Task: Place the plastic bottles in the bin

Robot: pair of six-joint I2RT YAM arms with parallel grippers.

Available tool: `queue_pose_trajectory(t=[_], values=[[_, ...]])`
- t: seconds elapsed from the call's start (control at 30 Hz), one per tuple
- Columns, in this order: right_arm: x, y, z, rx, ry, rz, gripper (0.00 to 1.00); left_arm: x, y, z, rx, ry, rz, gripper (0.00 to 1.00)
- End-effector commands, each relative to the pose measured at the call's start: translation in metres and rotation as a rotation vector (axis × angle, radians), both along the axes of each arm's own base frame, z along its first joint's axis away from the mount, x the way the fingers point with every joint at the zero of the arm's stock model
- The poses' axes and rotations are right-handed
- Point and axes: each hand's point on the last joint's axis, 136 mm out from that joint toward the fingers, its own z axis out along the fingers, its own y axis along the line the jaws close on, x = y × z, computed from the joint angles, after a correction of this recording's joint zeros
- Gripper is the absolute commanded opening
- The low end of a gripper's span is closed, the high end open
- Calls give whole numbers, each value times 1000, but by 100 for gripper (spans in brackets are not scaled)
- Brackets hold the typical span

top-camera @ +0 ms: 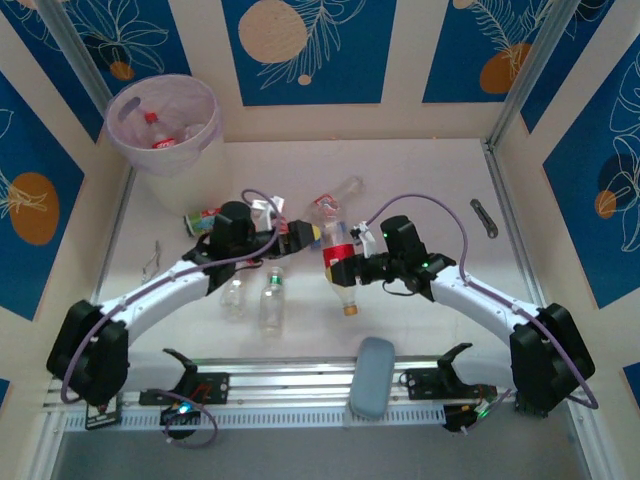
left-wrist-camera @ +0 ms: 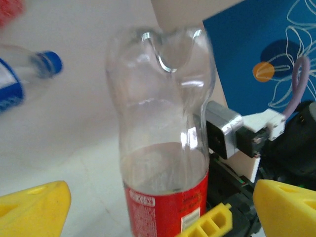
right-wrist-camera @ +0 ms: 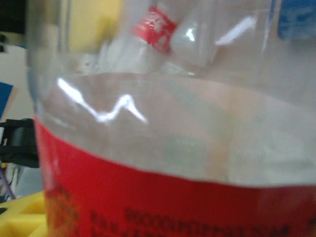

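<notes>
A clear plastic bottle with a red label (top-camera: pixel 339 258) and an orange cap is held up above mid-table with my right gripper (top-camera: pixel 347 270) shut on its labelled middle. In the right wrist view the same bottle (right-wrist-camera: pixel 163 148) presses close between the jaws of the right gripper (right-wrist-camera: pixel 163 202). My left gripper (top-camera: pixel 311 238) stands open just left of it. Its yellow fingers (left-wrist-camera: pixel 34 210) are spread wide on both sides of the bottle (left-wrist-camera: pixel 165 148), not touching it. The bin (top-camera: pixel 118 140), far left, holds some bottles.
Loose bottles lie around: a green-labelled one (top-camera: pixel 203 220), a clear one (top-camera: pixel 233 296) (top-camera: pixel 272 298) near the left arm, one (top-camera: pixel 346 189) behind, and a blue-labelled one (left-wrist-camera: pixel 19 81). A grey-blue pad (top-camera: pixel 373 375) rests on the front rail, and a dark tool (top-camera: pixel 484 217) lies at the right.
</notes>
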Motion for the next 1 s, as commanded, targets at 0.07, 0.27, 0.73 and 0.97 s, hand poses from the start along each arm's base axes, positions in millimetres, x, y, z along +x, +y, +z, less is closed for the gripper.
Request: queue_pose_trajectory(t=[0.07, 0.27, 0.73, 0.97], values=[[-9, 9, 31, 121, -50, 78, 56, 6, -25, 18, -71, -70, -22, 87], [-6, 11, 37, 144, -64, 74, 56, -3, -46, 17, -125, -54, -80, 87], [-3, 17, 40, 176, -53, 89, 57, -7, -60, 13, -128, -45, -111, 65], [-2, 16, 38, 149, -40, 96, 76, -2, -64, 17, -117, -57, -119, 50]])
